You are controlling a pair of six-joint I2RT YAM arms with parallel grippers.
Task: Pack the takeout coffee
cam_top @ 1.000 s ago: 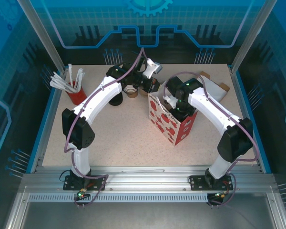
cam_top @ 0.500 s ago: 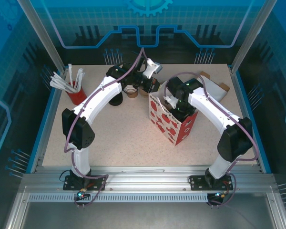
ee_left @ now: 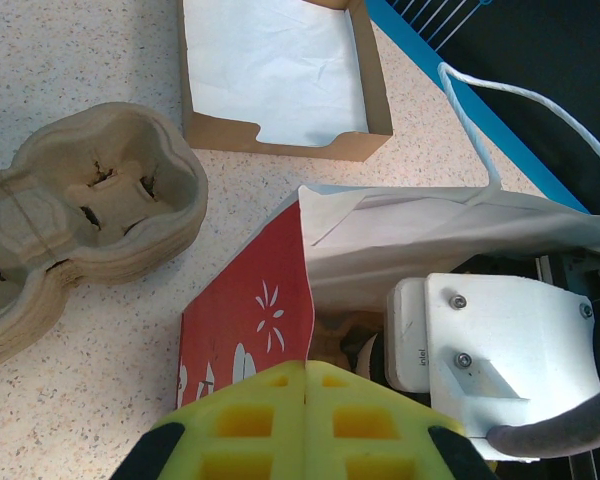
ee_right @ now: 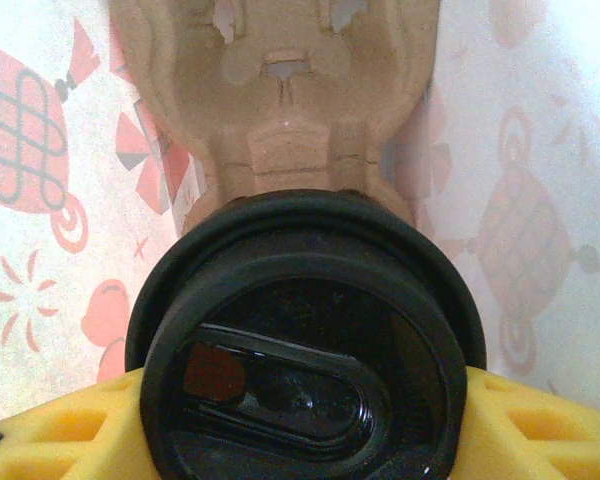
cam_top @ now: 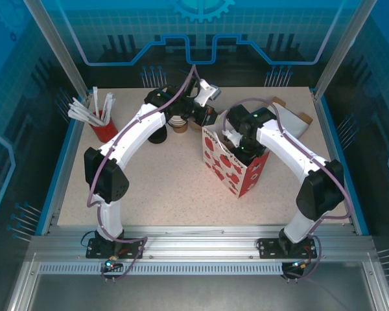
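Inside red-and-white patterned paper bag (cam_top: 228, 170): takeout coffee with round black plastic lid (ee_right: 300, 330), grasped on both sides by yellow fingers (ee_right: 50, 425) of right gripper (ee_right: 300, 425). Just beyond the lid, within the bag: brown moulded-pulp cup carrier (ee_right: 280, 110). At the bag's red rim: left gripper (ee_left: 305, 400), pads clenched together on the paper edge.
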